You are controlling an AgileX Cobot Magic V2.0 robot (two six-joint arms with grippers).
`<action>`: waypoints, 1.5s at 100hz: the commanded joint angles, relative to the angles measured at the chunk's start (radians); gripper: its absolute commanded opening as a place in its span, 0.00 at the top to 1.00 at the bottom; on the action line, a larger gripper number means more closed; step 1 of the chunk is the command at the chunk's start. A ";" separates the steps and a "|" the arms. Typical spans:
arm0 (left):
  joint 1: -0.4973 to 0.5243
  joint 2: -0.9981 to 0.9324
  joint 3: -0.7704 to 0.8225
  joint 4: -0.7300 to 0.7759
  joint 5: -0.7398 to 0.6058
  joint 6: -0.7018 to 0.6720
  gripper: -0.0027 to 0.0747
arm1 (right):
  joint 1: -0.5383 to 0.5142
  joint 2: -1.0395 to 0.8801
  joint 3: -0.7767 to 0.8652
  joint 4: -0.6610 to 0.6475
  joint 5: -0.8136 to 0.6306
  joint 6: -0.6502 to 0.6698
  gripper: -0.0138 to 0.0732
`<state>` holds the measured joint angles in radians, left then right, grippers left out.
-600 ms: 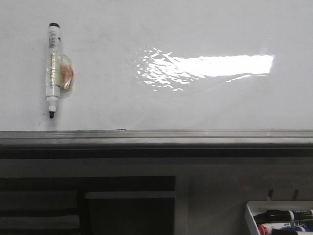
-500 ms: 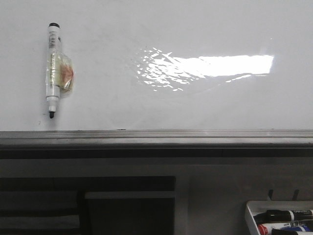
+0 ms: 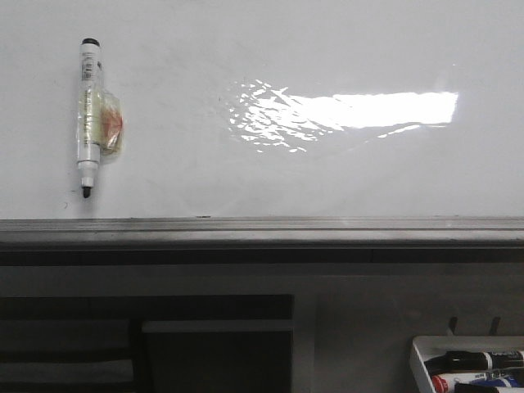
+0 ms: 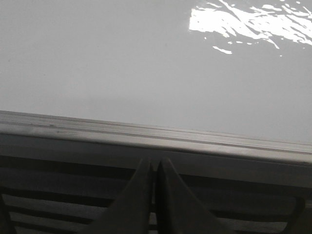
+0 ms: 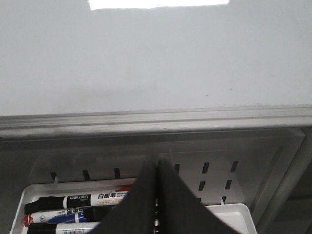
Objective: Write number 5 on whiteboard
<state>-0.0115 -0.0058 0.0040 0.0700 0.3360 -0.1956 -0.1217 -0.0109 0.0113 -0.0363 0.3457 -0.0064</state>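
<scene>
Left gripper [image 4: 155,168]: two dark, matte fingers [image 4: 139,195], broad at the base and tapering to narrow tips. Right gripper [image 5: 156,168]: two near-black fingers [image 5: 141,204] of the same wedge shape, with smooth, unmarked surfaces.

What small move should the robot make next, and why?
Probably send the left pincer up toward the marker on the whiteboard. No 5 is drawn yet, both pincers are shut and hold nothing, and this uncapped marker lies on the left side.
</scene>
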 commanded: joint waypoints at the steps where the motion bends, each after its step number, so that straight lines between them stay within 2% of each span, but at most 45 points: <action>1: -0.004 -0.029 0.017 -0.002 -0.061 0.003 0.99 | -0.005 -0.019 0.028 -0.007 -0.020 -0.006 0.91; 53: -0.004 -0.029 0.017 -0.002 -0.061 0.003 0.99 | -0.005 -0.019 0.028 -0.007 -0.020 -0.006 0.91; 101: -0.004 -0.029 0.017 -0.002 -0.120 0.003 0.99 | -0.005 -0.019 0.028 -0.007 -0.022 -0.006 0.91; 150: -0.004 -0.029 0.017 -0.002 -0.272 0.003 0.99 | -0.005 -0.019 0.028 -0.009 -0.170 -0.006 0.91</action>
<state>-0.0115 -0.0058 0.0040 0.0700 0.1788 -0.1956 -0.1217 -0.0109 0.0155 -0.0363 0.2711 -0.0064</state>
